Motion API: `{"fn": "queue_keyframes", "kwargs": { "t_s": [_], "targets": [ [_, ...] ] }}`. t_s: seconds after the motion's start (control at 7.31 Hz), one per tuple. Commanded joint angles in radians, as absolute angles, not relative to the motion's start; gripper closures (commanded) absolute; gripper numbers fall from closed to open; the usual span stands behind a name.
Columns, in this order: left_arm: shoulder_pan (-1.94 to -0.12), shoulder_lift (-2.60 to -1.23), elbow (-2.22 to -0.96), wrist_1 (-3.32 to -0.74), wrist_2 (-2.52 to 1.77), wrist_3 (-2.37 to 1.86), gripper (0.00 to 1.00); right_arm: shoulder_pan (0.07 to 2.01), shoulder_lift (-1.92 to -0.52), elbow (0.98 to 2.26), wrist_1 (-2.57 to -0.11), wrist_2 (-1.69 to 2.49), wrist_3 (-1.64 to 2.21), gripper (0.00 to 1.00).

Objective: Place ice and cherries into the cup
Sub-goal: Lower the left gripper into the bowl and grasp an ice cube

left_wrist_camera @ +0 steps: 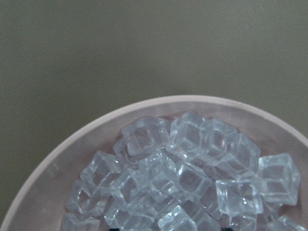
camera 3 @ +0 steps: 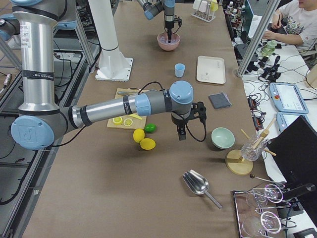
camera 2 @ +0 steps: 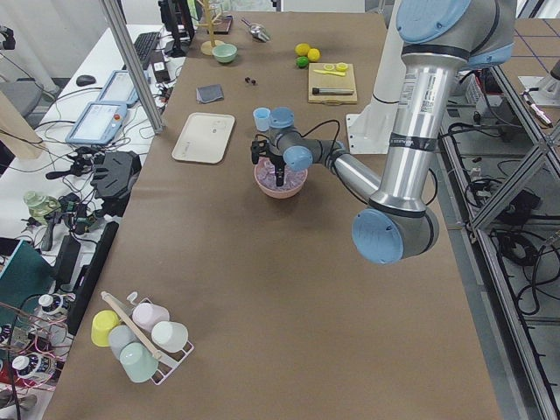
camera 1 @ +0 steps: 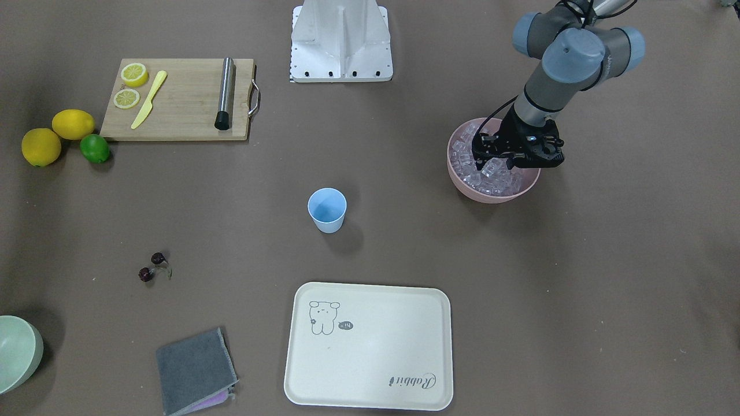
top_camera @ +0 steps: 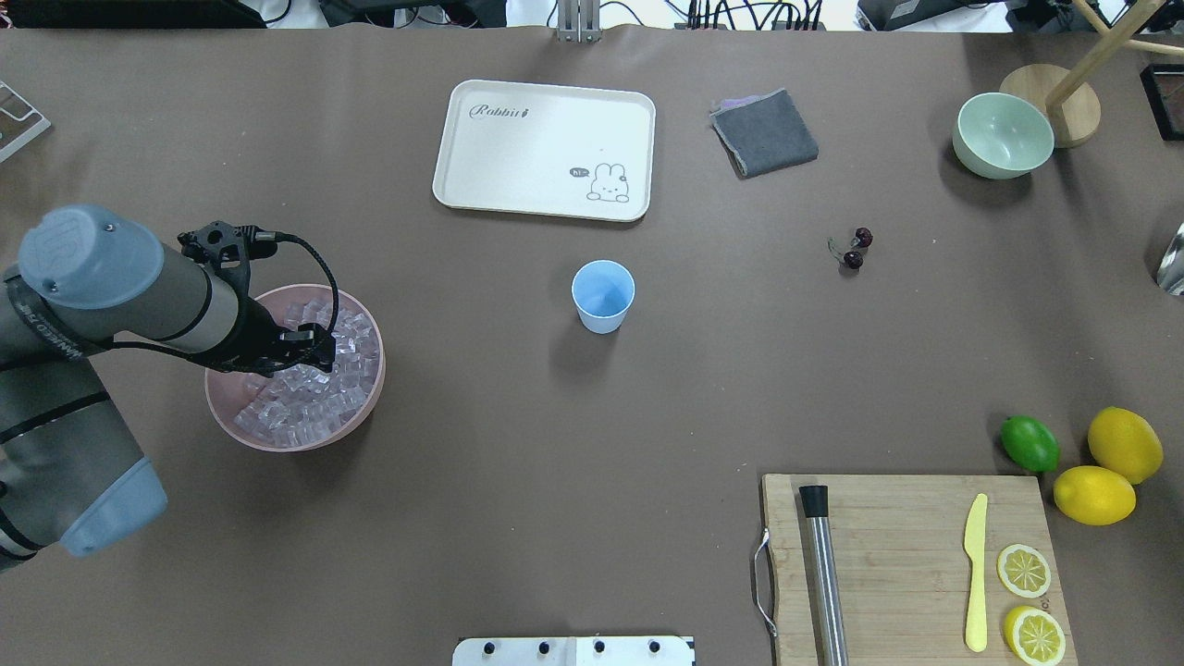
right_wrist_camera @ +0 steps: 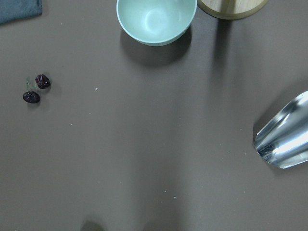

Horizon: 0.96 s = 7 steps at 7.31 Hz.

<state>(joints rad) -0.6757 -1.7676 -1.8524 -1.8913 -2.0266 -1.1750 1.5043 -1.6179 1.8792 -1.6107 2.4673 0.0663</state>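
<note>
At frame right, the left gripper (camera 1: 495, 163), jaws apart above the pink bowl (camera 1: 491, 198), should straddle one cube of ice (camera 1: 510, 181) squarely before closing.

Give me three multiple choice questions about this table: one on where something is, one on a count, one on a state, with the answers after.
1. In the overhead view, the cherries lie:
A) to the right of the cup
B) to the left of it
C) inside it

2. How many whole lemons sit beside the lime?
A) one
B) two
C) four

3. The cup is:
A) upright and empty
B) tipped on its side
C) upside down

Answers:
1 A: the cherries lie apart from the cup, off to its right in that view.
2 B: two whole yellow lemons sit next to the green lime.
3 A: its open mouth faces up and only its blue inside shows.
</note>
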Motion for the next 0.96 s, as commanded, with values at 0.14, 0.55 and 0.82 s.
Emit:
{"fn": "queue_keyframes", "kwargs": {
  "t_s": [0.14, 0.55, 0.82],
  "targets": [
    [-0.675, -1.769, -1.859, -1.893, -2.026, -1.178, 0.45, 1.503, -1.623, 1.881, -1.611, 2.467, 0.066, 0.0],
    [-0.68, -1.766, -1.874, -1.888, -2.028, -1.175, 0.78, 1.503, -1.623, 1.882, -1.611, 2.467, 0.067, 0.0],
    [-0.687, -1.755, -1.878, -1.887, -2.028, -1.163, 0.91, 1.503, -1.623, 1.89, -1.611, 2.467, 0.069, 0.0]
  ]
}}
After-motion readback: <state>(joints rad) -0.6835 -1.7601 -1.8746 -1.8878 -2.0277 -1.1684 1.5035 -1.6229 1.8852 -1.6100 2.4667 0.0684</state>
